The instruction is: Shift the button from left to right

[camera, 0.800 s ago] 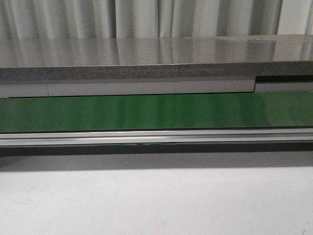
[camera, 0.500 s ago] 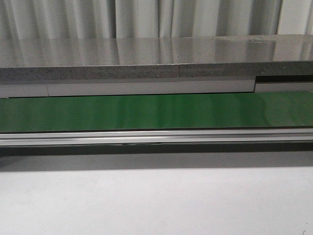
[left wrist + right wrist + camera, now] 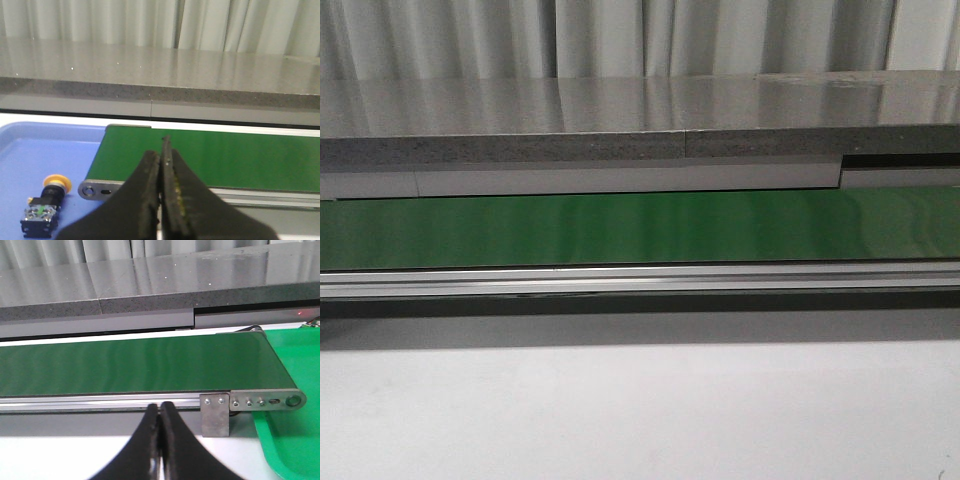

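Ahead of you, the front view shows only the green conveyor belt (image 3: 640, 228) beyond a white tabletop (image 3: 640, 420); neither hand appears. Your left wrist view shows the left hand (image 3: 162, 150) pressed together, empty. The button (image 3: 46, 202) lies on its side in the blue tray (image 3: 30, 150), off to one side, nearest this arm. Your right wrist view shows the right hand (image 3: 160, 412) pressed together, beside a green tray (image 3: 295, 440), no button.

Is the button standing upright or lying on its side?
On its side: the button lies in the blue tray, yellow cap pointing sideways.
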